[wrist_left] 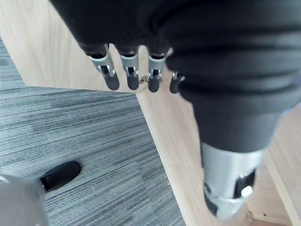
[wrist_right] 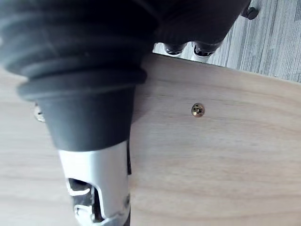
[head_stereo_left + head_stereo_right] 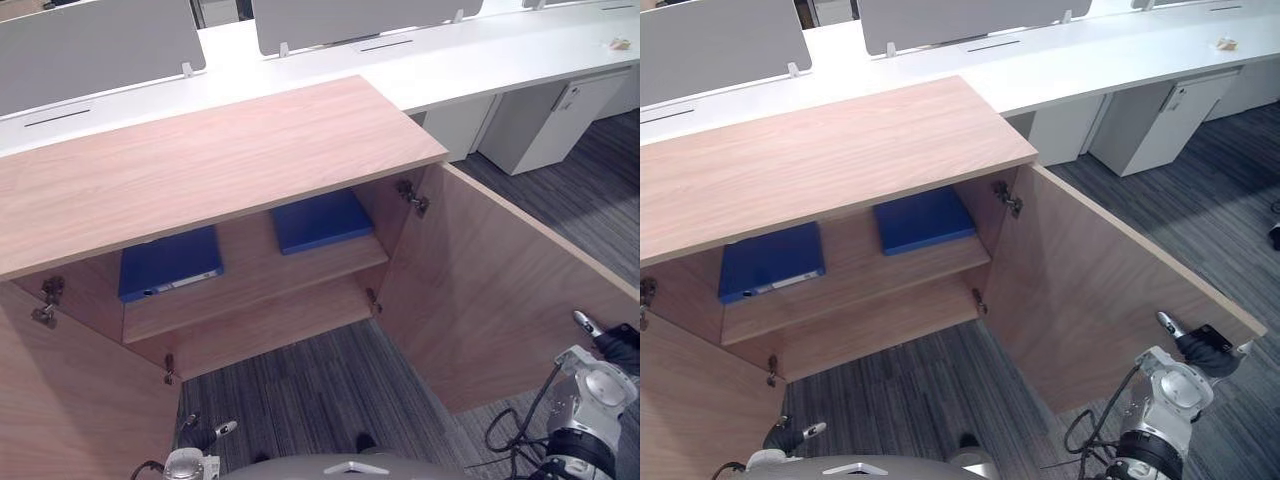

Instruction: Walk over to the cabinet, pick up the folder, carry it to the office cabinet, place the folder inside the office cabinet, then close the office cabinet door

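The wooden office cabinet (image 3: 200, 160) stands with both doors swung wide. Two blue folders lie flat on its upper shelf, one to the left (image 3: 170, 262) and one to the right (image 3: 320, 220); the lower shelf is bare. My right hand (image 3: 610, 345) is at the outer edge of the right door (image 3: 500, 290). In the right wrist view its fingers (image 2: 202, 47) reach over that edge and its thumb lies straight along the panel. My left hand (image 3: 195, 440) hangs low beside the left door (image 3: 70, 400), fingers (image 1: 131, 70) straight and holding nothing.
Behind the cabinet runs a long white desk (image 3: 480, 55) with grey divider screens (image 3: 90, 45). A white drawer unit (image 3: 560, 120) stands under it at the right. Grey carpet (image 3: 300, 390) lies in front of the cabinet and to its right.
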Controlling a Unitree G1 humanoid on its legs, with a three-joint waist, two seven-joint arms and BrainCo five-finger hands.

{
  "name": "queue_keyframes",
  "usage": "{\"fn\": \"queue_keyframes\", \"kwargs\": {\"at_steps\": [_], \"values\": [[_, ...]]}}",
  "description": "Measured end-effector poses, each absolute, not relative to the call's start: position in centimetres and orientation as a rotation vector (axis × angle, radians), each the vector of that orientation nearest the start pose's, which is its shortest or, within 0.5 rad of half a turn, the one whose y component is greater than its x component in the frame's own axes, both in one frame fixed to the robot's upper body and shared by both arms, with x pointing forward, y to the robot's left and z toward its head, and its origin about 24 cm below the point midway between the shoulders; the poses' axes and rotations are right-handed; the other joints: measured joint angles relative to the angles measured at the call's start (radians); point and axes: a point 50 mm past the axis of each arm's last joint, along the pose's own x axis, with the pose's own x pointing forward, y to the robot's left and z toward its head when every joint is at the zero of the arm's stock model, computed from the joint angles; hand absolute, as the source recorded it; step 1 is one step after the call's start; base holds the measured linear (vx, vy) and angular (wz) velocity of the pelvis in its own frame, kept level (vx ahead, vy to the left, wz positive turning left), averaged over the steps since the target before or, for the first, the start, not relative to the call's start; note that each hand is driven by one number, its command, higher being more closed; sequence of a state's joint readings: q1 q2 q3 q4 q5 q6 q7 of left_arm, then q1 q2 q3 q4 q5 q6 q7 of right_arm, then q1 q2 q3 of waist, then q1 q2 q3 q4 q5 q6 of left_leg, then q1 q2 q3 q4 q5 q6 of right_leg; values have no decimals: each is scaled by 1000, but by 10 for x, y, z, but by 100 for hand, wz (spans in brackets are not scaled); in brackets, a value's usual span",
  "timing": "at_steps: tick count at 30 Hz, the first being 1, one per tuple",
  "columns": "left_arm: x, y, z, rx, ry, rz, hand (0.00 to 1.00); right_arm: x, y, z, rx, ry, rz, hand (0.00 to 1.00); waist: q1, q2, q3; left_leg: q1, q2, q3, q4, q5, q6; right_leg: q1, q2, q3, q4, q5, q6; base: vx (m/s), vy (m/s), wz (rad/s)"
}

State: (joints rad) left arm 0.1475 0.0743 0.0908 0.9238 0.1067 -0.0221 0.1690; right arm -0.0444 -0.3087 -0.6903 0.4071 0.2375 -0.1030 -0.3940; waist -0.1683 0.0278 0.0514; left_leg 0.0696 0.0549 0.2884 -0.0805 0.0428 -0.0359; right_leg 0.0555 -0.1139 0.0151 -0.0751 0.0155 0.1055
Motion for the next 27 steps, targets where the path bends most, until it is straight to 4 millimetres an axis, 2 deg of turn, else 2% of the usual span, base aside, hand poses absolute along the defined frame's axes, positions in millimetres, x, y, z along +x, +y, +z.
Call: {"fn": "queue_keyframes", "kwargs": {"at_steps": [1,5,11,12,13,19,27], "values": [[96,202,-153,210,1034,242,0,175,-380,26,37,63,-1135,0,-1,0,0,0,1,1,0,0,0,0,0,0,-1,1,0,-33,-24,-10],[106,199,-151,231,1010,210,0,169,-337,9,57,86,-1026,0,-20,-11,4,2,9,21,0,-1,-3,-5,7,10,-10,14,0,-31,-27,-15],[109,195,-150,241,997,185,0,159,-291,-1,96,107,-908,0,-19,-18,4,13,19,75,1,-3,-7,-25,17,64,-5,36,1,-35,-13,-26],[107,195,-151,240,1004,186,0,155,-280,-3,94,123,-868,0,-19,-29,9,19,22,87,1,-9,-15,-27,21,78,-5,39,0,-59,-19,-37],[105,195,-151,240,1008,187,0,153,-274,-4,91,133,-846,0,-18,-29,8,22,24,96,1,-10,-17,-29,23,86,-5,40,-1,-82,-28,-36],[105,192,-151,253,1015,173,0,144,-220,-13,95,210,-566,0,-15,-55,2,22,31,127,-1,-14,-29,-77,33,110,9,48,-14,-82,-33,-35],[113,189,-150,290,1000,149,0,138,-151,-27,142,322,-180,0,7,-59,6,21,38,125,-5,-12,-31,-94,43,111,47,48,-32,-24,-13,-2]]}}
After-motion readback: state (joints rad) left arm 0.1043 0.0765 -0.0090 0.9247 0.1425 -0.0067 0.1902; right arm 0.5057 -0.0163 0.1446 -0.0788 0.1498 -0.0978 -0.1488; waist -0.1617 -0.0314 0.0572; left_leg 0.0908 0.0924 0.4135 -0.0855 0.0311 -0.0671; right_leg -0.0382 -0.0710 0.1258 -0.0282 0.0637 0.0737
